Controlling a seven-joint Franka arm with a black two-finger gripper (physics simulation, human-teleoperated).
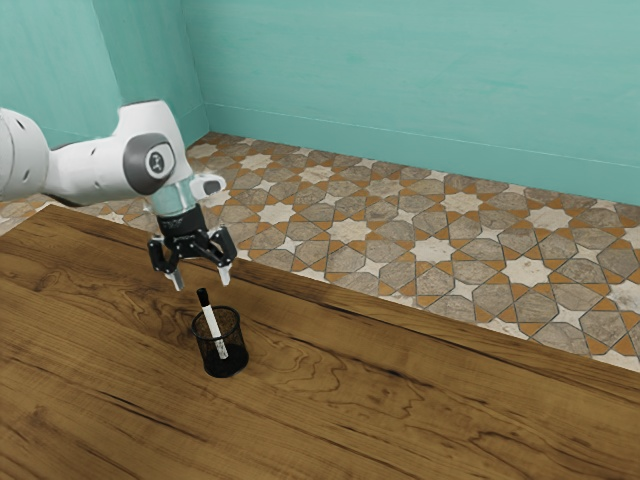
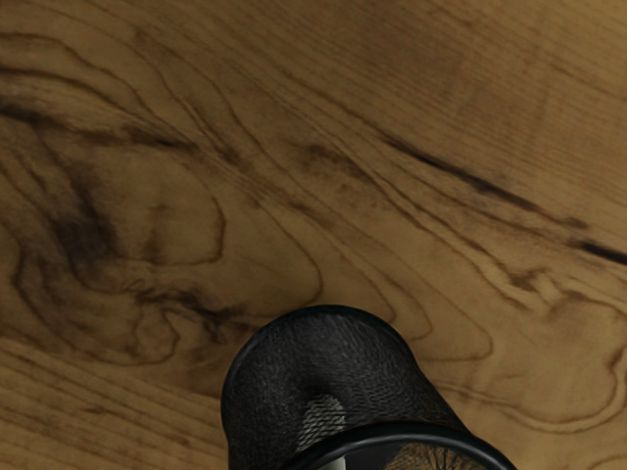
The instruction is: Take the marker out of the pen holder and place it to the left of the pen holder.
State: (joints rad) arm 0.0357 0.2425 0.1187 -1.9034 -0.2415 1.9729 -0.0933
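My gripper (image 1: 201,282) is hanging wide open, getting set to grab the marker (image 1: 212,324), and needing to go lower

The holder (image 1: 223,361) is black mesh with a smooth rim; the table (image 1: 400,400) is grained brown wood, the floor (image 1: 432,250) patterned tile.

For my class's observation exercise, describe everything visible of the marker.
The marker is slim and straight, with a smooth-looking white barrel and a black upper end, probably its cap. Dark marks show low on the barrel. It stands tilted inside the black mesh pen holder, its top above the rim, leaning toward the exterior view's left. The open gripper hangs above, not touching it.
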